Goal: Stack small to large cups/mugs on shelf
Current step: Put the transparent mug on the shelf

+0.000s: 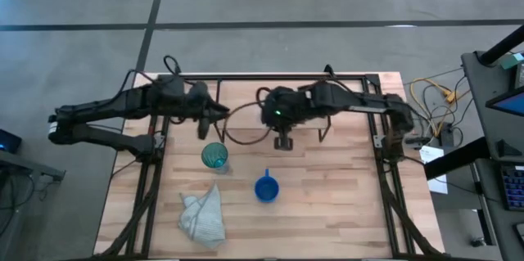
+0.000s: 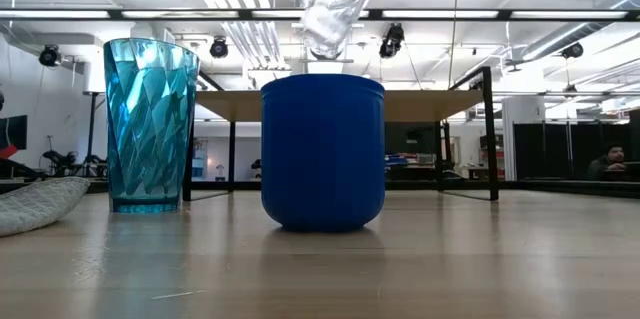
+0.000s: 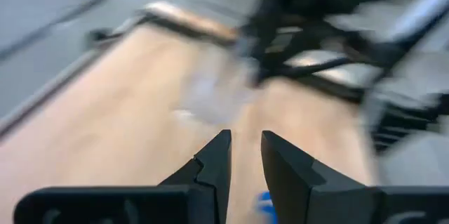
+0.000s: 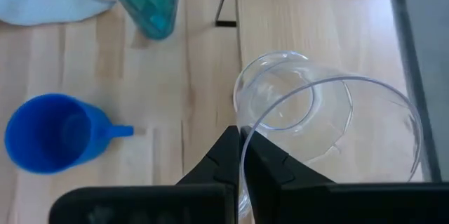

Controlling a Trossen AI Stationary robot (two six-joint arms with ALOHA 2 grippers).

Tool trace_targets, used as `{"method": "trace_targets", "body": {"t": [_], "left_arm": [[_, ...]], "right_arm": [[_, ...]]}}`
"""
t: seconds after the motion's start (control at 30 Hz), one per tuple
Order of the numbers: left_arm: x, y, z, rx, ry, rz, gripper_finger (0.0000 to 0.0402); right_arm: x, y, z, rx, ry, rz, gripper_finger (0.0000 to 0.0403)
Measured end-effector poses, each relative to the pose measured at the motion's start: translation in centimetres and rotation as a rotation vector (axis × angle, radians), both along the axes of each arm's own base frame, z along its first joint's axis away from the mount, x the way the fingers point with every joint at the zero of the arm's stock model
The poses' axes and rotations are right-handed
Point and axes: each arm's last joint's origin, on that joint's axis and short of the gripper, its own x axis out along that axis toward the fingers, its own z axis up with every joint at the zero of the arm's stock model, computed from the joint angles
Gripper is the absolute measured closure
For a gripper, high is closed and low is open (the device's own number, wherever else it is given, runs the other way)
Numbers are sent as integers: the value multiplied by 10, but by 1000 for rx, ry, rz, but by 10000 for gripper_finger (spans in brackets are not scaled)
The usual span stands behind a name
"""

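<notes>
My right gripper [image 4: 243, 155] is shut on the small clear glass cup [image 4: 309, 115], which hangs high over the middle of the table [image 2: 328, 21]. The blue mug [image 1: 266, 187] and the teal tumbler [image 1: 214, 156] stand upright on the table, nearer the front. The shelf [image 2: 430, 106] stands on its black legs at the far side. My left gripper [image 3: 245, 155] is open over the far left part of the table [image 1: 205, 123], with nothing between its fingers. My right gripper pinches the glass cup's wall at the rim [image 4: 245, 131], one finger inside the mouth and one outside. The fingers slant down from above. The cup is lifted clear of the table and tilted, its mouth toward the gripper and its base [image 4: 280, 87] away from it.
A pale crumpled cloth [image 1: 203, 218] lies at the front left of the table. The black frame [image 1: 385, 163] runs along the table's sides. Bare wood lies to the right of the blue mug.
</notes>
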Motion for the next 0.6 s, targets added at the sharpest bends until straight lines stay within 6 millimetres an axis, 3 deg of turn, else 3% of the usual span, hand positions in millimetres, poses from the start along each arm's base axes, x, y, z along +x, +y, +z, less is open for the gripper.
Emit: {"method": "trace_targets", "body": {"t": [0.2, 0.37, 0.6], "left_arm": [[2, 9, -12, 43, 76, 317, 336], [15, 12, -25, 7, 141, 356, 336], [36, 17, -46, -1, 241, 393, 336]], "right_arm": [[33, -21, -9, 38, -15, 70, 395], [57, -31, -15, 5, -77, 109, 395], [57, -44, -21, 25, -56, 89, 395]]}}
